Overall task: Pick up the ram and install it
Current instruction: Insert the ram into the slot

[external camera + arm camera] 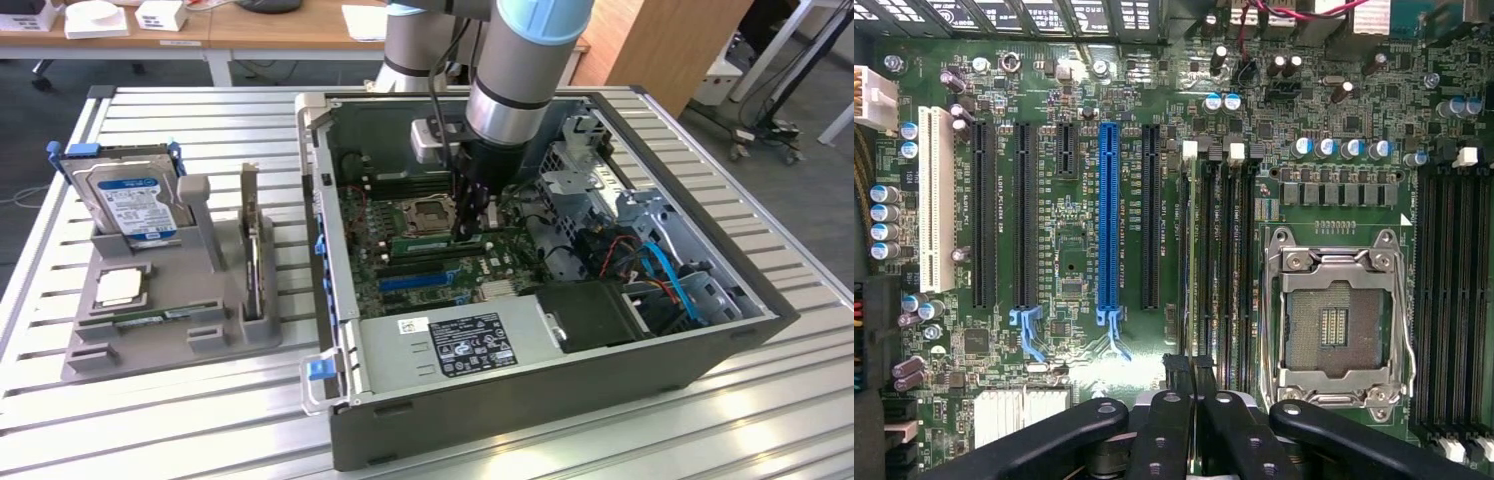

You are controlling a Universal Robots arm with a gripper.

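Note:
The ram (420, 243) is a thin green stick standing on edge in a memory slot of the motherboard, just beside the CPU socket (427, 212), inside the open computer case. My gripper (467, 232) reaches straight down into the case and meets the stick toward the exterior view's right. In the wrist view my black fingers (1172, 420) are pressed together over that slot (1192, 250). The ram shows there only as a thin edge-on line running away from the gripper (1194, 385). The gripper is shut on the stick's top edge.
A grey holder (80, 355) at the exterior view's left carries a blue-labelled hard drive (131, 205), an upright expansion card (250, 235) and a thin green strip (158, 318) in a front groove. Inside the case are the power supply (454, 345), blue cables (667, 275) and a blue card slot (1108, 215).

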